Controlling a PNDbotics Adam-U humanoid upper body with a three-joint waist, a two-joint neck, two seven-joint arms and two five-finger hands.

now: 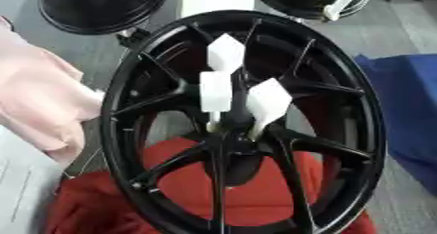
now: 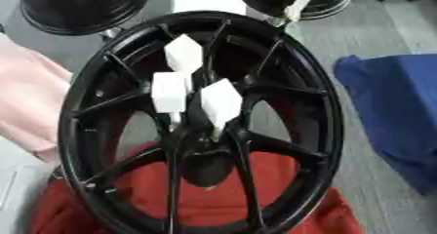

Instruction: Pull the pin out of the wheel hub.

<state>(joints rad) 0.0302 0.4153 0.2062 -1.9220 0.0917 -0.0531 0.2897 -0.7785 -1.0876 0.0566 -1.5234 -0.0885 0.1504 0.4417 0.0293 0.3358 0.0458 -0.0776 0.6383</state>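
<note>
Red cloth (image 1: 248, 189) lies nearest, under one black spoked alloy wheel hub (image 1: 243, 126) standing upright on it. Three white blocky pin heads (image 1: 216, 91) stick out of its centre, clustered just above the middle. Two more black wheels (image 1: 98, 6) stand behind. Neither robot hand shows in either view.

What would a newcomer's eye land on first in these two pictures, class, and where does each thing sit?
First, the big black wheel hub, standing on edge and filling the middle of the view. Next, three white tabbed pins sticking out near its centre, bright against the dark spokes. A red cloth shows through the spokes below, a blue cloth lies to the right, and a pink cloth to the left. Neither robot hand shows.
</note>
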